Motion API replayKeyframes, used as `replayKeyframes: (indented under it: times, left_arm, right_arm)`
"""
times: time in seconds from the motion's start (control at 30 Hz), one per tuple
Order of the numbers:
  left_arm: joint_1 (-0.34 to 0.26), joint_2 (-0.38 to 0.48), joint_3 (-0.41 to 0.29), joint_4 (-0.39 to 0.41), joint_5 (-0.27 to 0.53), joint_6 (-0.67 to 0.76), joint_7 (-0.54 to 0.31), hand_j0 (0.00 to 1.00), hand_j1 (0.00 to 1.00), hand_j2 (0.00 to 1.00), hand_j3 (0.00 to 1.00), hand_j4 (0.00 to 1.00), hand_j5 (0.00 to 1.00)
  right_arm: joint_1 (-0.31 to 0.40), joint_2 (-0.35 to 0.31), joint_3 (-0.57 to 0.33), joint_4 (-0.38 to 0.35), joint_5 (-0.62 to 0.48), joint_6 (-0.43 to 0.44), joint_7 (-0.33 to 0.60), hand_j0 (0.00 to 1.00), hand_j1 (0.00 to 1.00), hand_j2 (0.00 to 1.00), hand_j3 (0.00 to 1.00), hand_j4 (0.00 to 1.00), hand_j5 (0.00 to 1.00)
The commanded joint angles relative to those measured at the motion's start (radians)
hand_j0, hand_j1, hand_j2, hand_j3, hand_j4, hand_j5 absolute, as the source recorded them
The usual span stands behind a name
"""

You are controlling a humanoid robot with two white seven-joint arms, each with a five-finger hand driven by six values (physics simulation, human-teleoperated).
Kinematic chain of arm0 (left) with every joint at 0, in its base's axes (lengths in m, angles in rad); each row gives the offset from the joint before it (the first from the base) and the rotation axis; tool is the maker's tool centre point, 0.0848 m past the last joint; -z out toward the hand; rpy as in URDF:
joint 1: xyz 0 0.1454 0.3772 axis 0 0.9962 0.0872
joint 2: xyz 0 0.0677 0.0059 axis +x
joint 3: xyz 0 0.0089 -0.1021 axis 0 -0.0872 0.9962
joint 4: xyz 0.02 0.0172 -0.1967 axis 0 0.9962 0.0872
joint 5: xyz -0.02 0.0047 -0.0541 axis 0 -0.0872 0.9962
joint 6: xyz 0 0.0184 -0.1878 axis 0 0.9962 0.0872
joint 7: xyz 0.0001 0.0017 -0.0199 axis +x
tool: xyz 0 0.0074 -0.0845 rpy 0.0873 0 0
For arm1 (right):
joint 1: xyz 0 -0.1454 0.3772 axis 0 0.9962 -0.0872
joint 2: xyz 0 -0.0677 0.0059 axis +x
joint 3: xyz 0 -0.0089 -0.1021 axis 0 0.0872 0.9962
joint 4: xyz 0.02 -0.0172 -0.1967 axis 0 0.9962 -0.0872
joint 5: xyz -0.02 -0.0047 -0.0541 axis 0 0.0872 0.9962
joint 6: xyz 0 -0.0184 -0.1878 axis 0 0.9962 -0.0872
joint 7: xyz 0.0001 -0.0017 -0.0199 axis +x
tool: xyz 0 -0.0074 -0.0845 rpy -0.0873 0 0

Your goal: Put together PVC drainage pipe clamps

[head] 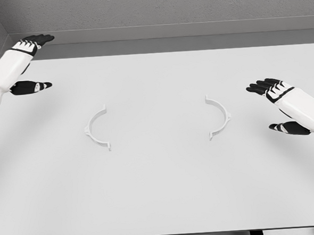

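Two white half-ring clamp pieces lie flat on the white table (161, 192). The left clamp half (95, 127) has its opening toward the right; the right clamp half (220, 117) has its opening toward the left, and a wide gap separates them. My left hand (30, 64) hovers at the far left, well up and left of the left half, fingers spread and holding nothing. My right hand (276, 106) hovers to the right of the right half, about a hand's width away, fingers also spread and empty.
The table's far edge lies short of a grey wall at the top. Its front edge runs along the bottom of the view. Nothing else lies on the surface.
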Motion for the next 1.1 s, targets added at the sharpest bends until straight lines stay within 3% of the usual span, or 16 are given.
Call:
replayKeyframes:
  times: [0.0, 0.03, 0.1, 0.13, 0.17, 0.23, 0.37, 0.47, 0.63, 0.7, 1.07]
  left_arm:
    - [0.0, 0.0, -0.002, -0.003, 0.006, 0.0, 0.0, 1.0, 1.0, 1.0, 1.0, 1.0, 1.0]
    - [0.066, 0.017, -0.041, -0.047, 0.001, 0.0, -0.008, 1.0, 1.0, 1.0, 1.0, 1.0, 1.0]
    - [0.069, 0.017, -0.043, -0.047, 0.001, 0.0, -0.008, 1.0, 1.0, 1.0, 1.0, 1.0, 1.0]
    - [0.086, 0.017, -0.043, -0.05, 0.0, 0.0, -0.008, 1.0, 1.0, 1.0, 1.0, 1.0, 1.0]
    - [0.094, 0.017, -0.044, -0.05, 0.0, 0.0, -0.008, 1.0, 1.0, 1.0, 1.0, 1.0, 1.0]
    - [0.12, 0.017, -0.044, -0.05, 0.0, 0.0, -0.008, 1.0, 1.0, 1.0, 1.0, 1.0, 1.0]
    - [0.12, 0.016, -0.08, -0.049, 0.0, 0.0, -0.008, 1.0, 1.0, 1.0, 1.0, 1.0, 1.0]
    - [0.121, 0.014, -0.098, -0.044, 0.0, 0.0, -0.008, 1.0, 1.0, 1.0, 1.0, 1.0, 1.0]
    - [0.126, 0.012, -0.156, -0.04, -0.002, 0.0, -0.008, 1.0, 1.0, 1.0, 1.0, 1.0, 1.0]
    - [0.163, 0.017, -0.155, -0.052, 0.007, 0.0, -0.008, 1.0, 1.0, 1.0, 1.0, 1.0, 1.0]
    - [0.173, 0.016, -0.156, -0.067, 0.0, 0.0, -0.008, 1.0, 1.0, 1.0, 1.0, 1.0, 1.0]
  right_arm:
    - [0.0, 0.0, 0.0, 0.0, -0.007, 0.001, 0.0, 1.0, 1.0, 1.0, 1.0, 1.0, 1.0]
    - [0.002, 0.0, 0.0, 0.001, -0.006, 0.001, -0.002, 1.0, 1.0, 1.0, 1.0, 1.0, 1.0]
    - [0.0, 0.0, 0.0, 0.003, -0.006, 0.001, 0.0, 1.0, 1.0, 1.0, 1.0, 1.0, 1.0]
    - [-0.012, 0.001, 0.007, 0.047, -0.006, 0.001, 0.0, 1.0, 1.0, 1.0, 1.0, 1.0, 1.0]
    - [-0.043, 0.012, 0.018, 0.057, -0.006, 0.001, 0.004, 1.0, 1.0, 1.0, 1.0, 1.0, 1.0]
    - [-0.176, 0.111, 0.057, 0.129, 0.016, 0.001, 0.171, 1.0, 1.0, 1.0, 1.0, 1.0, 1.0]
    - [-0.301, 0.133, 0.152, 0.241, 0.085, 0.001, 0.176, 1.0, 1.0, 1.0, 1.0, 1.0, 1.0]
    - [-0.353, 0.167, 0.169, 0.288, 0.154, 0.001, 0.172, 1.0, 1.0, 1.0, 1.0, 1.0, 1.0]
    - [-0.36, 0.17, 0.173, 0.319, 0.188, 0.001, 0.168, 1.0, 1.0, 1.0, 1.0, 1.0, 1.0]
    - [-0.36, 0.185, 0.173, 0.32, 0.206, 0.001, 0.168, 1.0, 1.0, 1.0, 1.0, 1.0, 1.0]
    - [-0.38, 0.205, 0.192, 0.343, 0.231, 0.001, 0.168, 1.0, 1.0, 1.0, 1.0, 1.0, 1.0]
